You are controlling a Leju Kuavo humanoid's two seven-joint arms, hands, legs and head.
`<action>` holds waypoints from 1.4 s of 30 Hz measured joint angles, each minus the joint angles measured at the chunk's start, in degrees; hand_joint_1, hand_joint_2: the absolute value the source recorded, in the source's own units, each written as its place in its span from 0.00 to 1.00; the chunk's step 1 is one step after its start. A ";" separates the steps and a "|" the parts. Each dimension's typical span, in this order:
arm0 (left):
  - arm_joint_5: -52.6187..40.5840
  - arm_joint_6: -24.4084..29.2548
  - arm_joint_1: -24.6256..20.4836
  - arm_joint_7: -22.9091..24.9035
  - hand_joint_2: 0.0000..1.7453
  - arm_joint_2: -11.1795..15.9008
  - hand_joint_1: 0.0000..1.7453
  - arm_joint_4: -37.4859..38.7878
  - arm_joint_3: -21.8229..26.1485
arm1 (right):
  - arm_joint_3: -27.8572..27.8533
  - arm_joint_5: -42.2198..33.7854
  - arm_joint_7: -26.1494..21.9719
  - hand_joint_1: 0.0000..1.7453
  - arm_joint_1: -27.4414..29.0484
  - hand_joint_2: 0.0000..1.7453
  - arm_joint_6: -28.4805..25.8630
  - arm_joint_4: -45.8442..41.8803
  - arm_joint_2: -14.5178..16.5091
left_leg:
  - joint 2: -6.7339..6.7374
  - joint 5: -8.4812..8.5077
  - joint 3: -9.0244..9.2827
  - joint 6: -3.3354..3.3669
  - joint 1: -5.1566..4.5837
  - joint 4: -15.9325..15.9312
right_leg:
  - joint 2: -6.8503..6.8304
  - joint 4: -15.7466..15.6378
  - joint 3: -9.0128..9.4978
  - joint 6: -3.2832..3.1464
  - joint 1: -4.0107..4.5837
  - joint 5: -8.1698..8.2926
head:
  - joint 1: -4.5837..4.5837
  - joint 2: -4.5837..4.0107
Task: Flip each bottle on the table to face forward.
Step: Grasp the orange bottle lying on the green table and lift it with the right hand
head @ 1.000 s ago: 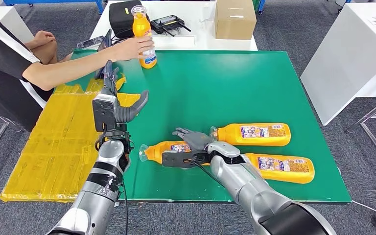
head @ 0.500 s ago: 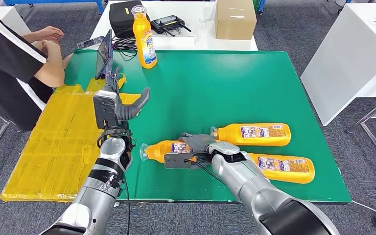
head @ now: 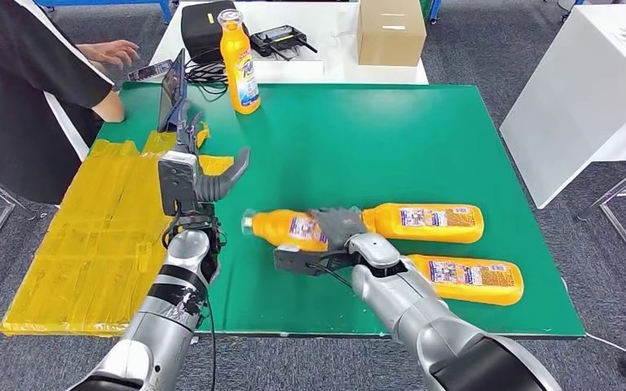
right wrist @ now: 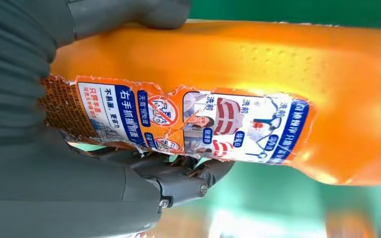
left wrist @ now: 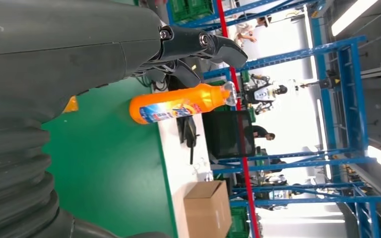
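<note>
Since a second ago: held bottle (head: 289,228) swung, cap now pointing left and a little away. Person (head: 24,90) at the far left pulled back from the upright bottle (head: 239,61), one hand now by the white table (head: 310,57) beyond.

Right hand (head: 334,232) wrapped around the held bottle's body, thumb over one side and dark fingers (right wrist: 188,178) under the other, gripping it firmly. Torn label on that bottle facing the right wrist camera. Just beside the hand, to the right: second lying bottle (head: 424,222), on its side, cap end touching or nearly touching the hand. Nearer the front edge: third lying bottle (head: 469,278), also on its side, partly behind the right forearm.

Left hand (head: 191,175) raised over the table's left edge, holding nothing, thumb out to the right and fingers (left wrist: 213,42) loosely spread. Beneath and left of it, yellow sheet (head: 90,244) draped over the table's side.

Farther out: upright bottle near the table's far left corner, well apart from both hands. Behind it on the white table: black bag (head: 200,28) and cardboard box (head: 391,31).
</note>
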 joint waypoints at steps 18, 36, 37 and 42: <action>-1.91 -2.10 4.83 0.99 1.00 -0.02 0.00 -6.22 0.47 | -15.55 1.40 -6.49 1.00 12.01 1.00 -23.24 -27.59 0.62 | -0.07 -0.01 -0.01 0.01 -0.04 0.00 | -0.02 -0.04 -0.02 0.00 -0.01 0.00 | -0.01 0.01; 20.02 -42.61 5.26 7.05 1.00 1.22 0.00 -5.38 -2.50 | -19.75 -14.10 -21.86 1.00 15.03 1.00 -6.72 -33.04 0.64 | -0.07 -0.01 -0.03 0.01 -0.03 -0.01 | -0.02 -0.03 -0.02 0.00 -0.01 -0.01 | 0.00 0.00; 21.02 -44.37 5.20 7.04 1.00 1.40 0.00 -5.07 -3.16 | -19.64 -15.92 -23.39 1.00 15.03 1.00 -3.77 -32.88 0.63 | -0.07 -0.01 -0.03 0.01 -0.02 -0.01 | -0.02 -0.03 -0.02 0.00 -0.01 -0.01 | -0.01 0.00; 23.46 -46.77 4.00 6.73 1.00 2.13 0.00 -3.08 -5.65 | -18.72 -23.28 -28.13 1.00 14.70 1.00 9.33 -30.86 0.61 | -0.08 -0.01 -0.03 0.00 -0.02 -0.01 | -0.02 -0.03 -0.02 0.00 0.00 -0.01 | 0.00 0.00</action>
